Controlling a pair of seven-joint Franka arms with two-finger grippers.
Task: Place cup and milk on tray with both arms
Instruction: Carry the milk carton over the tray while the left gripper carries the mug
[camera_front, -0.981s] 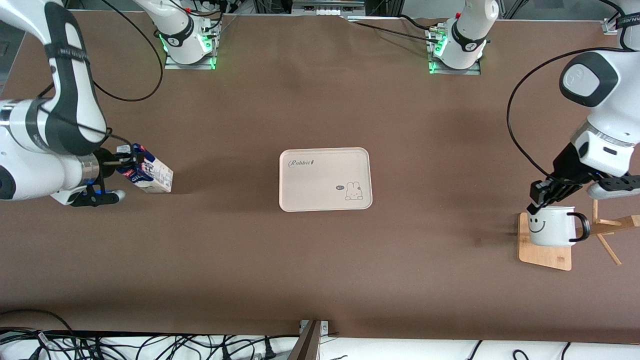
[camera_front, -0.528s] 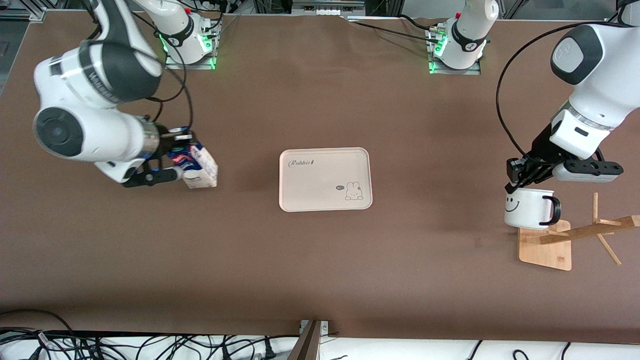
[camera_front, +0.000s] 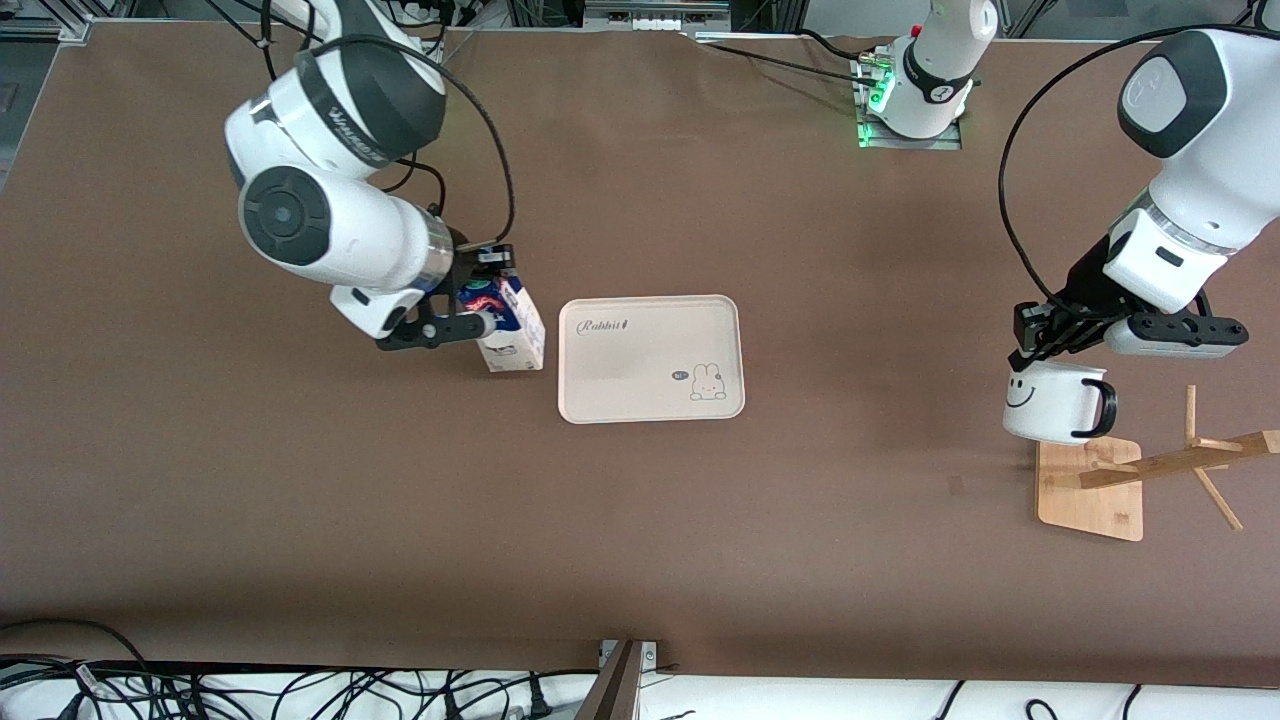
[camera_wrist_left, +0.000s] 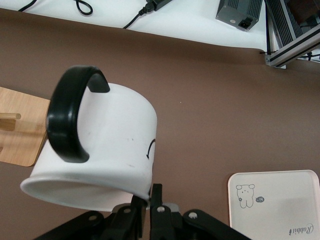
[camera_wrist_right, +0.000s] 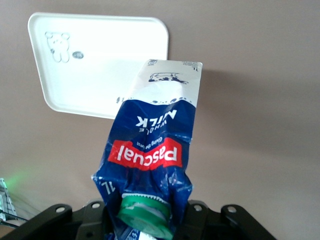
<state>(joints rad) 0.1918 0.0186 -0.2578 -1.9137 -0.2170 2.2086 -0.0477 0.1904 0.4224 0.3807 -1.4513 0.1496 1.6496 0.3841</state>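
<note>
The cream tray (camera_front: 650, 358) with "Rabbit" script lies mid-table; it also shows in the left wrist view (camera_wrist_left: 272, 205) and the right wrist view (camera_wrist_right: 95, 65). My right gripper (camera_front: 482, 292) is shut on the blue top of the milk carton (camera_front: 508, 335), held up in the air just beside the tray's edge toward the right arm's end; its green cap (camera_wrist_right: 145, 214) shows between the jaws. My left gripper (camera_front: 1035, 335) is shut on the rim of the white smiley cup (camera_front: 1055, 402), held in the air over the wooden stand's edge. The cup's black handle (camera_wrist_left: 67, 120) faces the left wrist camera.
A wooden stand with a square base (camera_front: 1090, 490) and slanted pegs (camera_front: 1190, 460) stands at the left arm's end of the table, under the cup. Brown table cloth (camera_front: 640, 540) spreads around the tray.
My right arm has carried the milk carton from the right arm's end of the table to just beside the tray. My left gripper has lifted the cup off the stand.
</note>
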